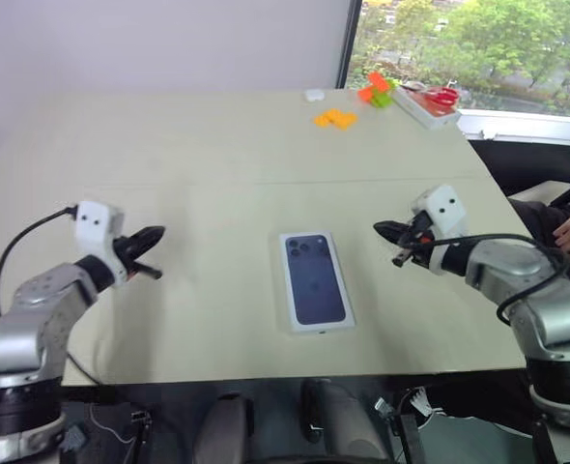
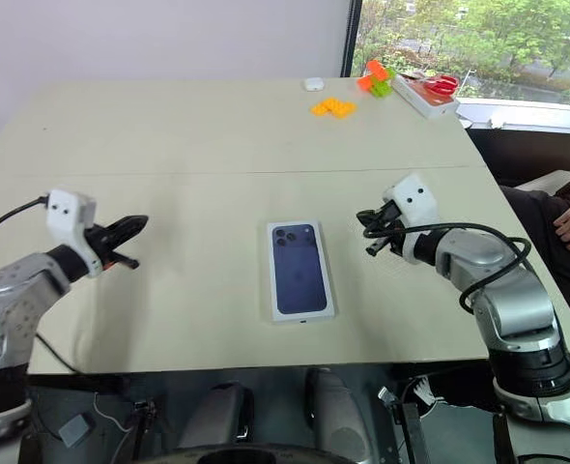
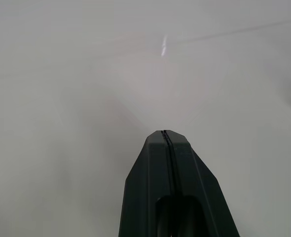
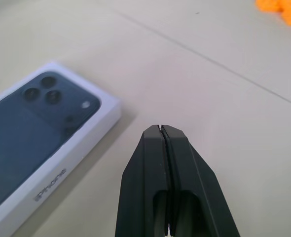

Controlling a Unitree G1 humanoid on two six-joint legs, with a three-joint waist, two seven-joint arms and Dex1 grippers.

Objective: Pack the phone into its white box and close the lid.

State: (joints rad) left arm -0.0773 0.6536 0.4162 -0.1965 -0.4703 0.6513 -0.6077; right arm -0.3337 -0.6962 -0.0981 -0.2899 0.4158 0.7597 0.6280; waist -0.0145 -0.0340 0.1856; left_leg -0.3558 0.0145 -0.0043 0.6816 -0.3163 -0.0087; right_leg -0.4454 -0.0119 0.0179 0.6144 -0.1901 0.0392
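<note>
While both grippers hang above the table [image 1: 217, 155] with nothing in them, the risk sits in the box between them. Left gripper [image 1: 152, 240] has its fingers pressed together, pointing inward, well apart from the box. Right gripper [image 1: 389, 232] is likewise pinched together and empty, nearer the box but not touching it.

The lid [image 1: 314, 280], with the dark phone back printed on top, sits flat and square on the white box [image 4: 71, 148], mid-table near the front edge. The phone itself is hidden; judging by the seated lid, it is probably already inside, but that cannot be confirmed.

Possible trouble:
- a stray swipe from the right arm could shove the box toward the table's front edge
- a lid not fully pressed down could ride up, though no gap is visible
- orange blocks [image 1: 334, 118] and tray [image 1: 425, 106] at the far side are too distant to matter
</note>
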